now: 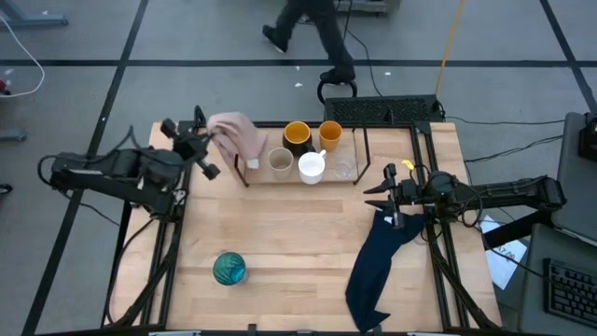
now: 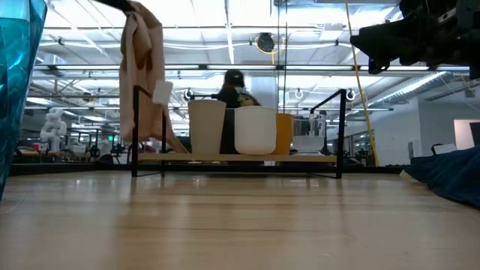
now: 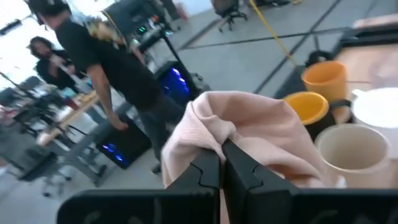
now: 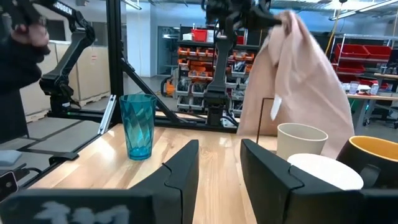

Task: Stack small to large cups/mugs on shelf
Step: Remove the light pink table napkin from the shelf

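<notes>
Two dark arms work over the light wooden bench (image 1: 280,233). The left gripper (image 1: 207,140) is raised at the left end of the low black wire shelf (image 1: 364,140), its fingers (image 3: 208,174) pinched together on a pale pink cloth (image 1: 241,133) that hangs from them over that end of the shelf. Five vessels stand grouped inside the shelf at the bench's far edge: a wide black mug with an orange-yellow inside (image 1: 297,135) and a small orange cup (image 1: 330,134) at the back, a beige cup (image 1: 280,161), a white handled mug (image 1: 312,167) and a tiny clear cup (image 1: 344,165) in front of them. The tall teal glass (image 1: 229,268) stands alone on the bench, well apart from the shelf, near the front edge on the left. The right gripper (image 1: 392,198) hovers at the right side of the bench, above the upper end of a dark navy cloth (image 1: 378,266) that runs toward the front edge; its fingers (image 4: 180,171) stand a little apart with nothing between them.
</notes>
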Tool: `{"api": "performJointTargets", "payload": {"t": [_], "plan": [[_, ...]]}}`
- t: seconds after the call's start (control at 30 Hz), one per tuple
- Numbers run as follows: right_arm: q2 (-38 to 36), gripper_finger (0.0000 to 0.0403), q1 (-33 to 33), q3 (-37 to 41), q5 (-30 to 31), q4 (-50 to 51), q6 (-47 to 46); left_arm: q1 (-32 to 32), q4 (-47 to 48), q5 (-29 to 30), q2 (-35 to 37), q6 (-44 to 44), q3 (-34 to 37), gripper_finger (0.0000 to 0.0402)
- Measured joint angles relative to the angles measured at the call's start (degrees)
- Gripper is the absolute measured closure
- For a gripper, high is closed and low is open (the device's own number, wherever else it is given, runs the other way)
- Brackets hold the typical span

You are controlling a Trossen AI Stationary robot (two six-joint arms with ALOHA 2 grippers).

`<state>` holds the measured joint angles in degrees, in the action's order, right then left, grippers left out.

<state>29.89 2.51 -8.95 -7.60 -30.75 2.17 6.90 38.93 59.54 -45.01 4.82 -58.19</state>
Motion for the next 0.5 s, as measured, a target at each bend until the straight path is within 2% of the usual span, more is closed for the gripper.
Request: {"api": "performJointTargets", "payload": {"t": [0.2,0.37,0.5], "plan": [[0.0,0.0293,0.0,0.0,0.0,0.3,0.0,3.5,0.4,7.6,-1.0,7.2,-6.9,0.0401],[0.0,0.0293,0.0,0.0,0.0,0.3,-0.6,10.5,0.8,16.7,-3.7,11.6,-12.8,0.0401],[0.0,0.0293,0.0,0.0,0.0,0.3,-1.5,17.1,0.7,28.5,-6.5,16.7,-16.1,0.0401]]}}
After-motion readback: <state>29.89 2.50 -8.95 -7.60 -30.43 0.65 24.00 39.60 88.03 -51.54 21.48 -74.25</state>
